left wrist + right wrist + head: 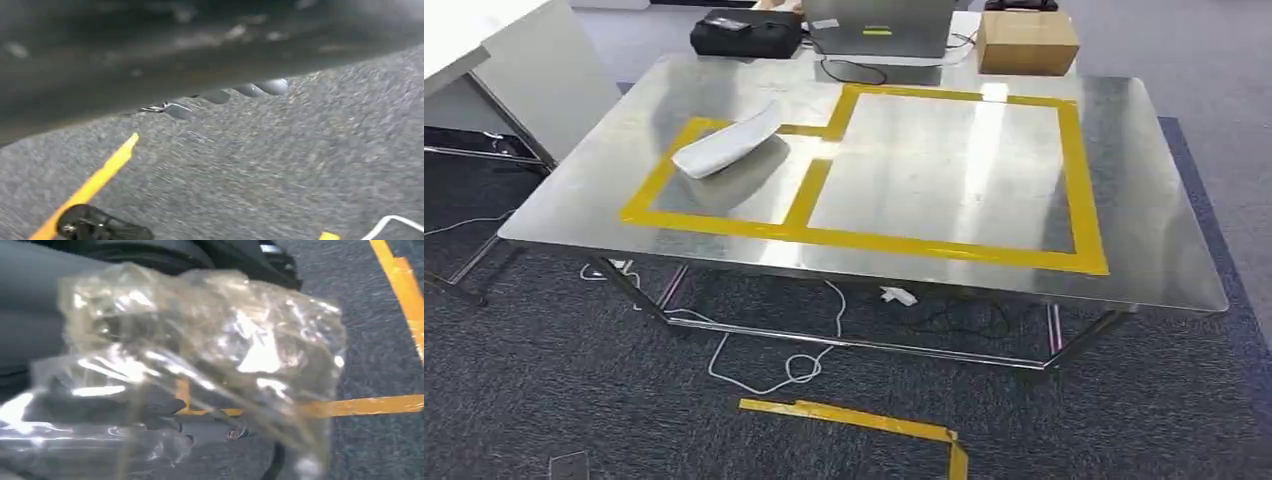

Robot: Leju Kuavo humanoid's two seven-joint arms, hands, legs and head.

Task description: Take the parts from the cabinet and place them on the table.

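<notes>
A white curved part point(727, 145) lies on the steel table point(1154, 250), inside the smaller yellow-taped box point(656, 185) at the table's left. In the right wrist view a crumpled clear plastic bag point(210, 355) holding a part is gripped by my right hand point(125, 410), whose dark fingers show through the film; the bag's contents are blurred. My left hand point(240, 91) hangs over the carpet, a row of grey fingertips peeking past a blurred dark mass, with nothing in them.
A larger yellow-taped rectangle point(1079, 180) marks the table's right half. Behind the table stand a cardboard box point(1027, 42), a laptop point(879, 30) and a black case point(744, 35). Cables point(794, 365) and yellow floor tape point(854, 418) lie on the carpet before the table.
</notes>
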